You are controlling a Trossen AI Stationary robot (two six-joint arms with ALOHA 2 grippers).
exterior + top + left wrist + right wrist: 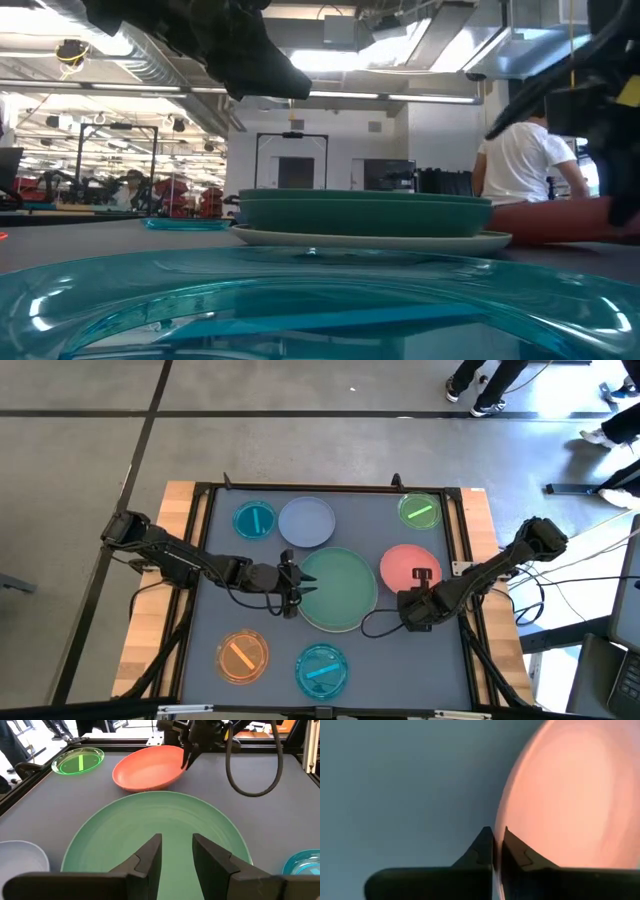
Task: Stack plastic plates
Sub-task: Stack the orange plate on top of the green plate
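Note:
A large green plate [340, 588] lies on a cream plate [370, 239] at the table's middle. My left gripper [291, 576] is open and hovers over the green plate's [150, 820] left rim, its fingers clear of it. My right gripper [420, 582] is shut on the pink plate [402, 560], which lies just right of the green one and is tilted in the left wrist view [145, 767]. Around them rest the small blue [255, 520], green [420, 510], orange [242, 655] and teal [322, 668] plates and the lavender plate [307, 520]. My right gripper pinches the pink plate's rim [499, 817] on its near right side between the two fingers. The fingers [189, 756] slant down onto it from above. That side of the plate is raised, and the opposite edge [125, 782] stays on the table.
A black raised frame [205, 540] borders the grey table top. The teal plate [300, 300] fills the foreground of the low view. People stand beyond the far edge [480, 385] and in the room behind [525, 155]. Bare table shows between the orange plate and the stack.

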